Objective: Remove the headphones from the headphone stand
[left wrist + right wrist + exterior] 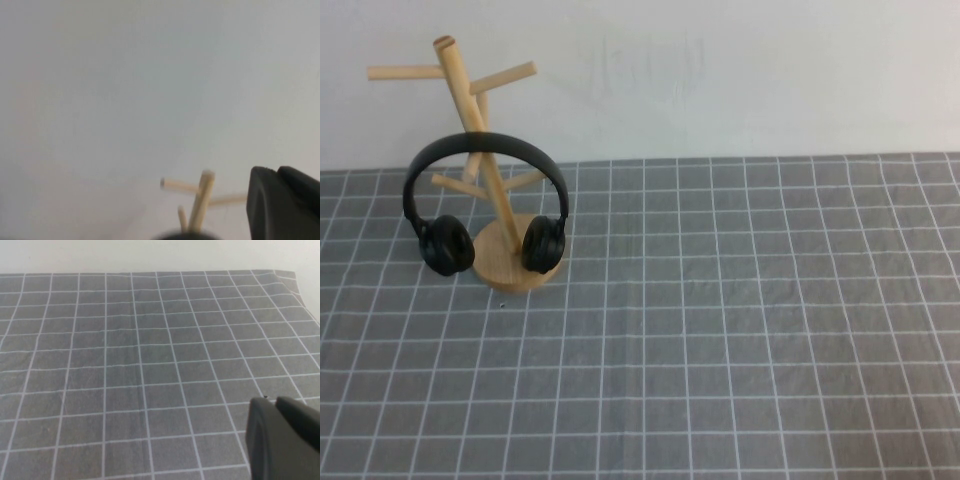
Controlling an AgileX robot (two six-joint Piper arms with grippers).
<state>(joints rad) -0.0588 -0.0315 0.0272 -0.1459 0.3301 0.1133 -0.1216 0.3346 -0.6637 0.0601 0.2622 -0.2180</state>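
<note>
Headphones (485,200) hang on the headphone stand (480,140) at the far left of the table, close to the white wall (740,70). Working down by size, I see the grey cloth with its white grid (720,350) covering the whole tabletop, reaching back to the wall's foot. On it sits the stand, its round disc base flat on the cloth, its pole leaning and its pegs branching out to both sides. The thin black headband arches over the pole about midway up, resting across the lower pegs, and the two round ear cups dangle at either side of the base, one touching the disc's edge, the other hanging just off it toward the left.

From my left wrist camera I catch the top of the stand's pole and pegs (200,197) against the wall, with part of the left gripper (282,205) as a dark shape at the frame's edge; I cannot tell how far it is open, and nothing shows in its hold. My right wrist camera looks over bare cloth (140,365), the right gripper (282,440) again only a dark corner, its opening likewise impossible to judge. Neither gripper appears in the high view.
</note>
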